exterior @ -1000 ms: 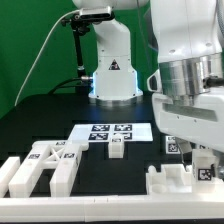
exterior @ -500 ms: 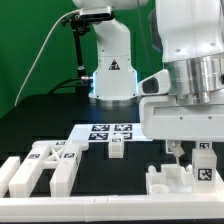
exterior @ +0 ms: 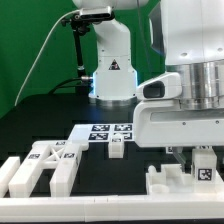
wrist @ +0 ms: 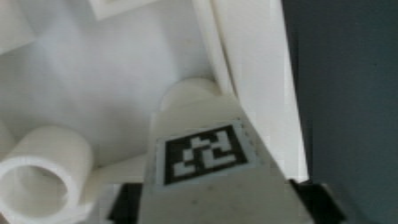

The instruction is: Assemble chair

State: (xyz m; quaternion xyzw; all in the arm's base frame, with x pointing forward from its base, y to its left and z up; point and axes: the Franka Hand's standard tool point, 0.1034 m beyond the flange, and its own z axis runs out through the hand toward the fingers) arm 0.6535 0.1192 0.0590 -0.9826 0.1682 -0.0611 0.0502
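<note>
The chair is in loose glossy white parts on the black table. At the exterior view's right a tagged white part (exterior: 204, 172) stands upright next to a blocky white part (exterior: 168, 182). My gripper (exterior: 201, 160) is down over the tagged part. In the wrist view this part (wrist: 214, 150) shows its tag and fills the gap between my two black fingers (wrist: 127, 203), which lie at its two sides; my gripper (wrist: 221, 206) is still closing on it. A white round peg (wrist: 39, 182) and a long white panel edge (wrist: 249, 60) lie close beside it.
Larger white chair parts (exterior: 45, 165) lie at the exterior view's left, and a small white cube (exterior: 116, 148) stands in the middle. The marker board (exterior: 105, 131) lies behind the cube. The white border rail (exterior: 90, 212) runs along the front, and the arm's base (exterior: 113, 75) stands at the back.
My gripper has turned in place over the tagged part at the right. The jaws have narrowed from wide open towards its sides.
</note>
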